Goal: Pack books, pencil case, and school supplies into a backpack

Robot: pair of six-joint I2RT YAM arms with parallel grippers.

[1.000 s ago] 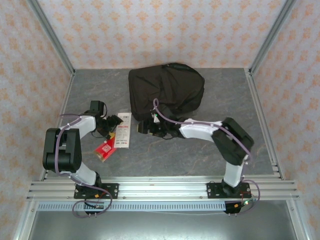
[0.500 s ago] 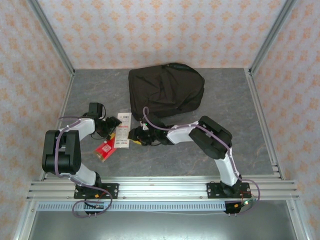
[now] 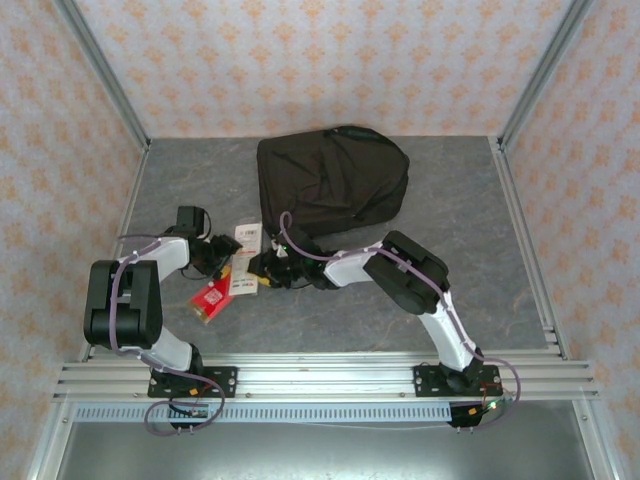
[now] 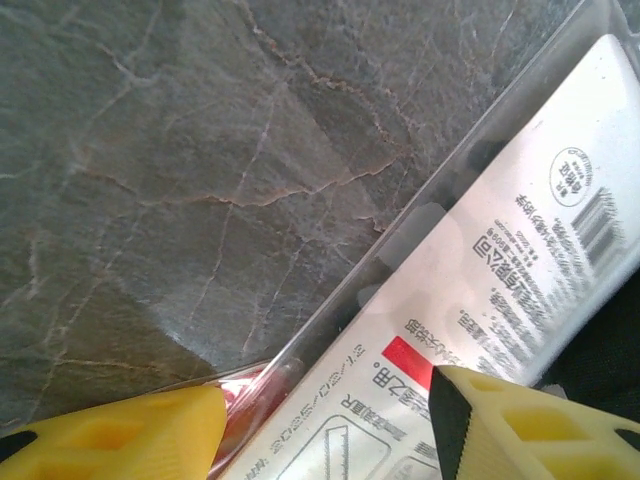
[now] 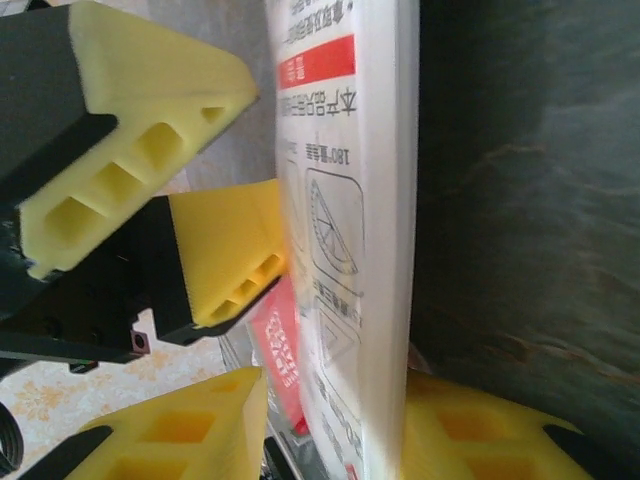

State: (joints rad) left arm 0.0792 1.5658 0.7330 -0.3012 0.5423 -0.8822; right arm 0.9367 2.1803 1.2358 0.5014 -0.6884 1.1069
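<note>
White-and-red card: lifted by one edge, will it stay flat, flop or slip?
The white-and-red card looks thin edge-on in the right wrist view, so it is probably light and likely to bow a little. Its glossy clear sleeve could slip between the right gripper's fingers. Seemingly flat on the table, it should slide, not tip.

You've got a dark grey, marble-veined bench (image 3: 500, 230) boxed in on 3 sides by walls w/ cream-pink paper & an orange floral repeat: back wall (image 3: 320, 60), left wall (image 3: 45, 150), right wall (image 3: 600, 150). Alu posts (image 3: 103, 70) slant up from the 2 far corners, & slotted alu rails (image 3: 320, 372) run across the near edge, w/ a white perforated strip (image 3: 300, 412) and a plain grey metal panel (image 3: 320, 450) below. Light's soft & even across the bench.
</note>
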